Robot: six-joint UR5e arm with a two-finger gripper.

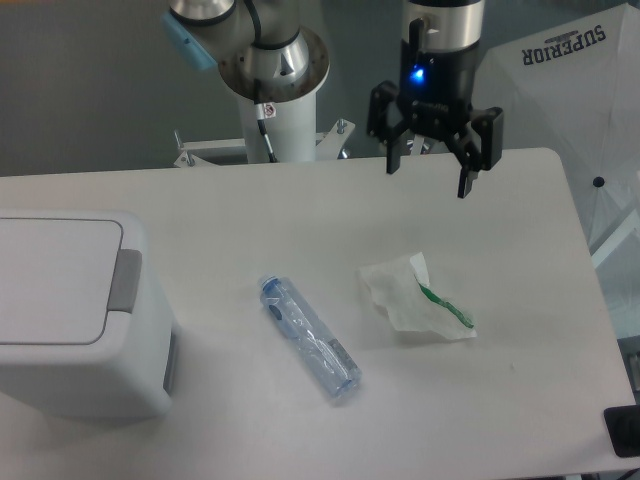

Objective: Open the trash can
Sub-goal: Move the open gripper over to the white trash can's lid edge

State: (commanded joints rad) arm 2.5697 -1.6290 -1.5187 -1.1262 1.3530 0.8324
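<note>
Above the smooth table's (300,210) far edge, the gripper (429,182) hangs spread, well apart from the boxy white plastic trash can (75,320), lid flat.

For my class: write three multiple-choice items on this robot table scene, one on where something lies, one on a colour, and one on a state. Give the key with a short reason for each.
1. Where does the trash can stand on the table?
A. at the left edge
B. at the right edge
C. in the middle, between the other items

2. What colour is the push tab on the trash can?
A. green
B. grey
C. blue

3. How is the gripper right now?
A. shut on the plastic bottle
B. pressing on the trash can lid
C. open and holding nothing

Key:
1 A, the bin sits at the left edge, with the plastic bottle and the crumpled wrapper to its right.
2 B, the tab beside the white lid is grey.
3 C, its fingers are spread apart above the far side of the table with nothing between them.
</note>
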